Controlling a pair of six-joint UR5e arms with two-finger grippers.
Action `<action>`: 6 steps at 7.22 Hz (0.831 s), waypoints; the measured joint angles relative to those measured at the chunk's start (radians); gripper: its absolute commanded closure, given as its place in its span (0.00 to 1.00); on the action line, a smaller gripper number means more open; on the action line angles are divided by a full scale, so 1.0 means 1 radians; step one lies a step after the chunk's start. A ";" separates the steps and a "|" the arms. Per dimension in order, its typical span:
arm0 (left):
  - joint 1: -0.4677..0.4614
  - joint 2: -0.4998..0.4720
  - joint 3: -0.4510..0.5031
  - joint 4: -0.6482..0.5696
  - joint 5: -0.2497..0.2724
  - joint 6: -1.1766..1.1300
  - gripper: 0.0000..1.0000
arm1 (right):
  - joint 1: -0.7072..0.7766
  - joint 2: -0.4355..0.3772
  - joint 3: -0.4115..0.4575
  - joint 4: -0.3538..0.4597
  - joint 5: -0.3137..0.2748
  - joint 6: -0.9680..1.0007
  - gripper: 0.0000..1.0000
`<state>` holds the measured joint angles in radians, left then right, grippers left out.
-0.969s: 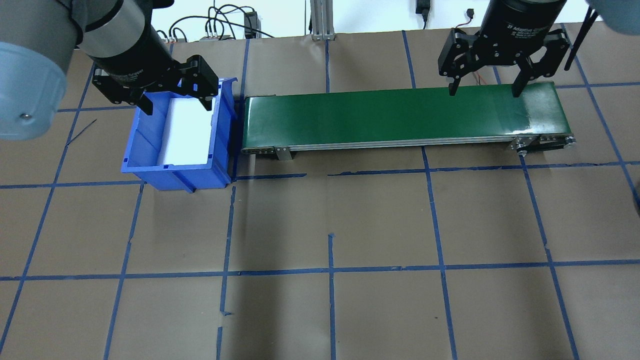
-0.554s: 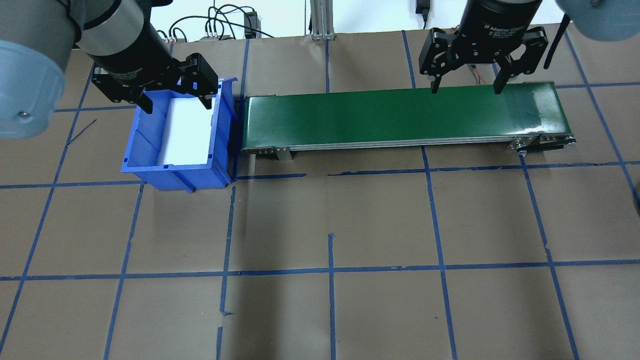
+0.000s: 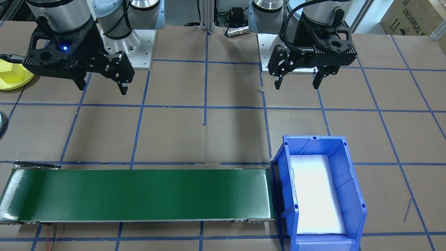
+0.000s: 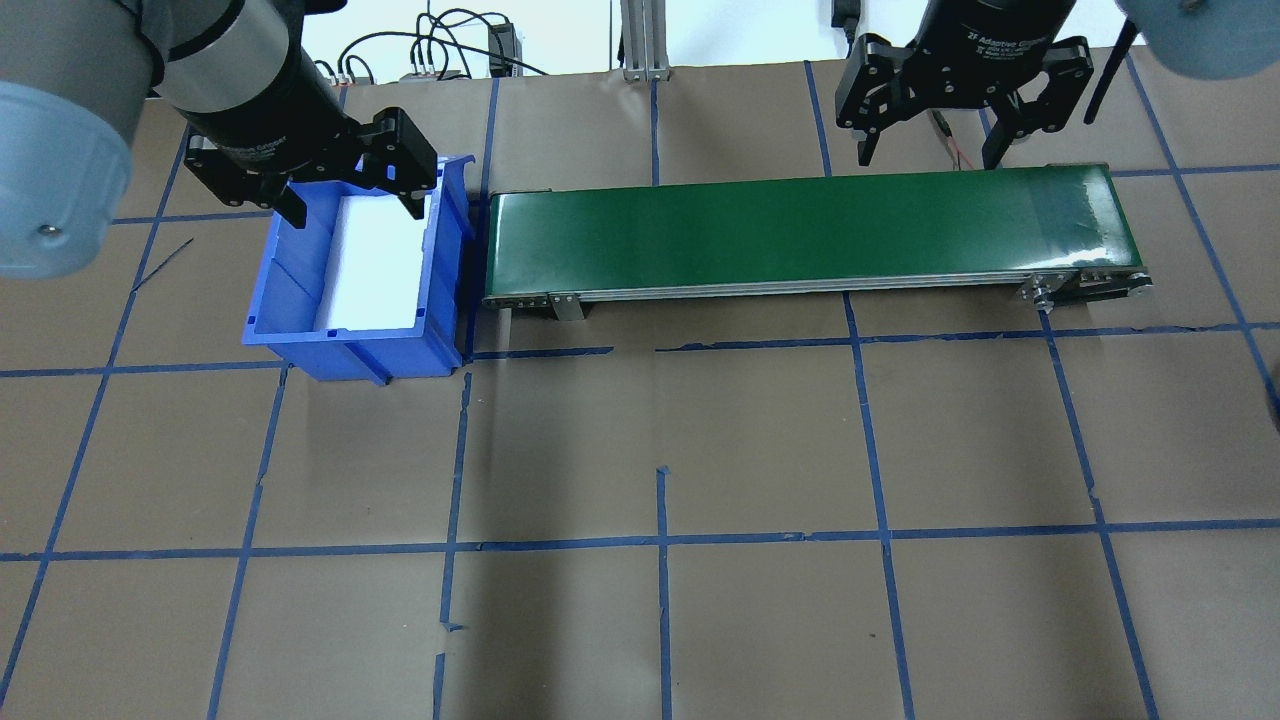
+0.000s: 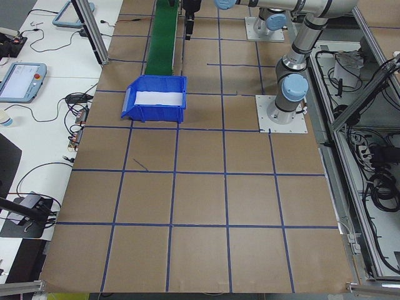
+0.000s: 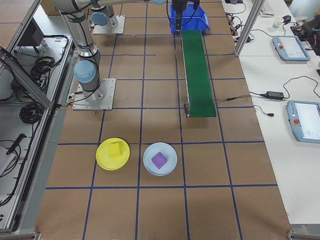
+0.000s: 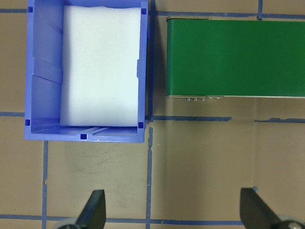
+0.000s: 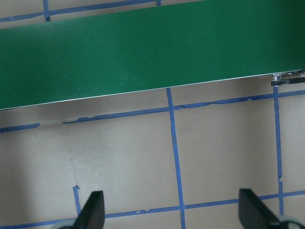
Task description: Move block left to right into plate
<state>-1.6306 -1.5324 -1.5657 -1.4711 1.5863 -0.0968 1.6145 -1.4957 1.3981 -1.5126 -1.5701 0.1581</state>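
Note:
A yellow block (image 6: 116,150) lies on the round yellow plate (image 6: 103,161), well past the belt's right end. That plate (image 3: 8,86) and the block (image 3: 13,73) also show at the front-facing view's left edge. My left gripper (image 4: 355,212) hangs open over the blue bin (image 4: 350,355), with nothing between its fingers (image 7: 93,212). Open as well, my right gripper (image 4: 926,160) hovers at the far edge of the green belt (image 4: 800,230), holding nothing. Seen from the front, the left gripper (image 3: 297,86) and right gripper (image 3: 102,89) both hang high above the table.
A white foam pad (image 4: 375,260) lines the bin. A light-blue plate (image 6: 150,165) carrying a purple block (image 6: 160,160) sits beside the yellow plate. Cables and an aluminium post (image 4: 640,40) stand behind the belt. Blue tape lines grid the brown table.
My right gripper has moved left along the belt and back toward its far edge, staying open. The left gripper has not moved.

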 measured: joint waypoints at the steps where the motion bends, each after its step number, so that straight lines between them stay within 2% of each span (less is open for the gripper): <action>1: 0.000 0.000 0.000 0.000 0.000 0.000 0.00 | -0.003 0.001 0.003 0.004 0.003 -0.002 0.00; 6: 0.000 0.000 0.001 0.000 0.002 0.000 0.00 | -0.020 -0.004 0.009 0.030 0.002 -0.008 0.00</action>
<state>-1.6304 -1.5324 -1.5643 -1.4711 1.5881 -0.0973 1.5949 -1.4994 1.4068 -1.4822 -1.5681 0.1503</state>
